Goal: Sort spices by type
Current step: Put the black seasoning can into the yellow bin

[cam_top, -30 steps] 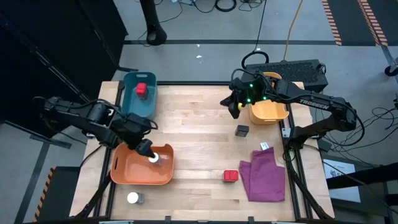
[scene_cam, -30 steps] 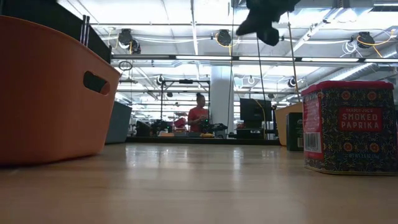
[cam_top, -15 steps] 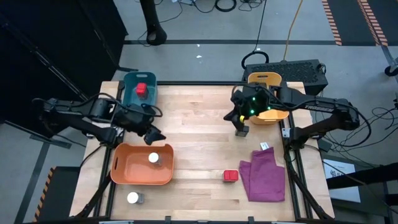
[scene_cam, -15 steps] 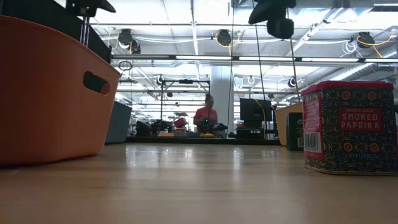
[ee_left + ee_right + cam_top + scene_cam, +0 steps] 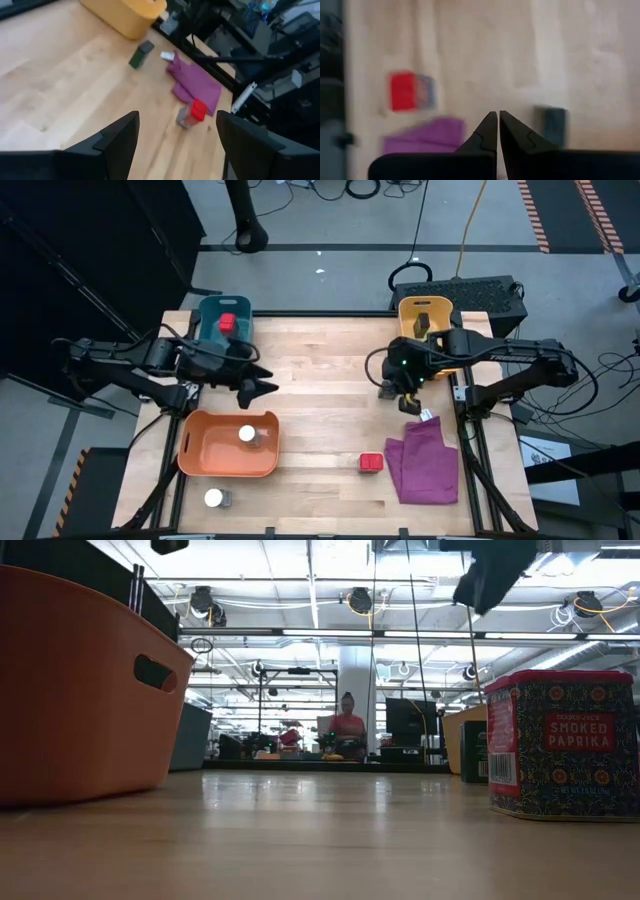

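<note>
I see a table [image 5: 320, 370] of pale wood planks with visible grain and a soft sheen in the low view. The orange bin [image 5: 205, 455] looks like smooth matt plastic, and so do the teal bin [image 5: 210, 345] and yellow bin [image 5: 440, 360]. The purple cloth [image 5: 425, 460] is soft, creased fabric. My paprika tin [image 5: 560, 745] looks like glossy printed metal.

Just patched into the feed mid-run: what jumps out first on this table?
Three bright bins: an orange bin front left holding a white-lidded jar, a teal bin back left with a red tin, a yellow bin back right. The purple cloth lies front right, beside another red paprika tin.
</note>
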You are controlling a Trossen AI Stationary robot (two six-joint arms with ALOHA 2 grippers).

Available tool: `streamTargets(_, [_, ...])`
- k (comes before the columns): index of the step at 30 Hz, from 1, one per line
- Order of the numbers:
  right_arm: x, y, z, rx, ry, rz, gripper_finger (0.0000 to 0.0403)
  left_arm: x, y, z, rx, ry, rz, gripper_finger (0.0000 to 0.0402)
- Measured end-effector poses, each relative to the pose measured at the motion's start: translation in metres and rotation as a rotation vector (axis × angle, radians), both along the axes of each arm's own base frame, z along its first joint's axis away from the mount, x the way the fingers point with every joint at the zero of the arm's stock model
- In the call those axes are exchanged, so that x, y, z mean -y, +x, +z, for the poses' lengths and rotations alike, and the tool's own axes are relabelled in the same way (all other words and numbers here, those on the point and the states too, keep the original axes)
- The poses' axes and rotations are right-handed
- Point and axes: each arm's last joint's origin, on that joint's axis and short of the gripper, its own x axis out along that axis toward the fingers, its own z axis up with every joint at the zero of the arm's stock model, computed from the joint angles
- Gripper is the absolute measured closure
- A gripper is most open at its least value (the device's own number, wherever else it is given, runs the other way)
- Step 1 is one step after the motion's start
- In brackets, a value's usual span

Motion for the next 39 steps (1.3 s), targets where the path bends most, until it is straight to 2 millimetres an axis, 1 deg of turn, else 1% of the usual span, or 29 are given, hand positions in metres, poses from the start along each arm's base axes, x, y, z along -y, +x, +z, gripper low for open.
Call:
streamTargets(4, [0.005,0.001,-0.002,-0.015,-0.165,0.032,0.0394,-0.002,0.000,0.000,0.001,0.028,0.044,0.0133])
streamTargets(6, [0.006,0.004,-0.004,-0.023,-0.200,0.054,0.0382,-0.002,0.000,0.000,0.002,0.037,0.060,0.0133])
streamTargets(9, [0.010,0.009,-0.009,-0.046,-0.208,0.034,0.0357,-0.002,0.000,0.000,0.002,0.042,0.069,0.0133])
streamTargets(12, [0.013,0.016,-0.023,-0.058,-0.199,0.005,0.0325,-0.003,0.000,0.000,0.005,0.059,0.099,0.0133])
streamTargets(15, [0.013,0.022,-0.041,-0.062,-0.195,0.008,0.0291,-0.005,0.000,0.002,0.020,0.107,0.154,0.0133])
streamTargets(18, [0.016,0.023,-0.060,-0.125,-0.195,-0.024,0.0260,-0.007,0.002,0.006,0.066,0.127,0.176,0.0133])
streamTargets(21, [0.020,0.023,-0.074,-0.184,-0.190,-0.081,0.0232,-0.008,0.004,0.010,0.110,0.147,0.172,0.0133])
streamTargets(23, [0.021,0.023,-0.078,-0.194,-0.185,-0.092,0.0213,-0.008,0.005,0.012,0.127,0.163,0.170,0.0133])
streamTargets(30, [0.021,0.022,-0.078,-0.207,-0.214,-0.103,0.0160,-0.013,0.006,0.013,0.135,0.175,0.190,0.0133])
streamTargets(34, [0.021,0.022,-0.078,-0.210,-0.218,-0.099,0.0142,-0.018,0.006,0.013,0.133,0.176,0.210,0.0133])
streamTargets(39, [0.022,0.023,-0.078,-0.203,-0.247,-0.065,0.0131,-0.022,0.006,0.013,0.131,0.177,0.231,0.0133])
